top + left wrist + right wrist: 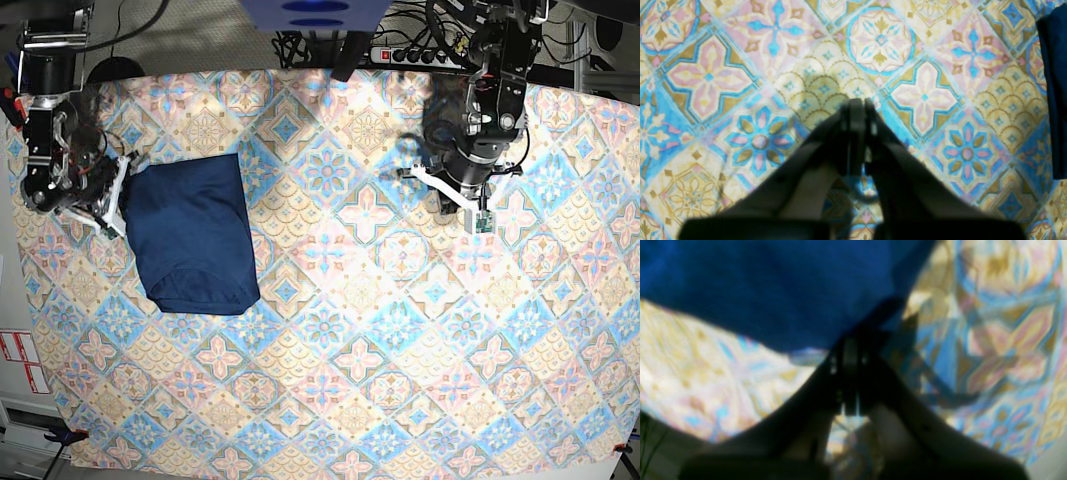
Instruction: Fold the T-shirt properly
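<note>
The T-shirt [190,235] is a dark navy rectangle lying folded on the patterned cloth at the left of the base view. My right gripper [853,350] is shut, its tips right at the shirt's [773,290] near edge; nothing shows clamped between its fingers. In the base view the right arm [75,180] stands just left of the shirt's upper left corner. My left gripper [860,103] is shut and empty, hovering over bare cloth far to the right, with only a strip of the shirt [1055,83] at that view's right edge.
A pastel tile-print cloth [380,330] covers the whole table. The left arm [470,150] hangs over its upper right part. A power strip and cables [420,50] lie beyond the far edge. The table's left edge [15,300] runs close to the right arm.
</note>
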Controlling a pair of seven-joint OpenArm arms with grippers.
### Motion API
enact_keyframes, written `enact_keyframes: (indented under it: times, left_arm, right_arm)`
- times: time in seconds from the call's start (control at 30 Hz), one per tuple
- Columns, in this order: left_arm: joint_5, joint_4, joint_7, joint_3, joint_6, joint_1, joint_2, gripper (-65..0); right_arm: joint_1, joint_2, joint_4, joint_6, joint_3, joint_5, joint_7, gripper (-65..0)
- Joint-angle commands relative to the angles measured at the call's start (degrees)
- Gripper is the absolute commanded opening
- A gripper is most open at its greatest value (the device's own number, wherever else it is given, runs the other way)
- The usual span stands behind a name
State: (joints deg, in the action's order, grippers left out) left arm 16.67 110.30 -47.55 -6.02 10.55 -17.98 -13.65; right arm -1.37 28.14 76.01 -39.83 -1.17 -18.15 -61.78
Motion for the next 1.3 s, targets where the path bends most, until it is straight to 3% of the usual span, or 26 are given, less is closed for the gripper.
enact_keyframes:
  times: [0.0, 0.07, 0.4, 0.67, 0.83, 1.13, 1.27]
  left_arm:
    - [-0.1, 1.1, 1.0, 0.1, 0.0, 0.3, -0.3, -65.0]
    - [0.0, 1.3, 0.9, 0.1, 0.0, 0.2, -0.3, -65.0]
    - [0.0, 5.8, 1.1, 0.6, -0.1, -8.2, -0.7, -65.0]
    - [0.0, 9.8, 1.2, 0.6, -0.1, -20.3, -2.0, -65.0]
    - [0.0, 9.9, 1.3, 0.7, -0.1, -27.3, -2.0, -65.0]
    - [0.1, 9.8, 1.3, 0.1, -0.1, -39.6, -2.0, -65.0]
    - [0.1, 9.4, 1.3, -0.1, -0.1, -43.4, -1.7, -65.0]
  right_arm:
    - [0.8, 0.9, 1.0, -0.2, -0.5, -0.4, 0.6, -64.8]
    - [0.0, 0.9, 1.1, -0.2, -1.1, -0.5, 0.6, -64.8]
    - [-13.9, 0.9, 9.2, -0.2, -21.4, -0.5, 1.0, -64.8]
    - [-25.7, -2.2, 9.6, -0.2, -34.7, -0.5, 1.2, -64.8]
    - [-33.1, -2.5, 9.0, -0.2, -39.2, -0.4, 1.3, -64.8]
    - [-43.1, -9.3, 9.0, -0.2, -41.9, 0.3, 2.6, -64.8]
    - [-44.4, -13.0, 6.9, -0.2, -41.9, 6.9, 6.8, -64.8]
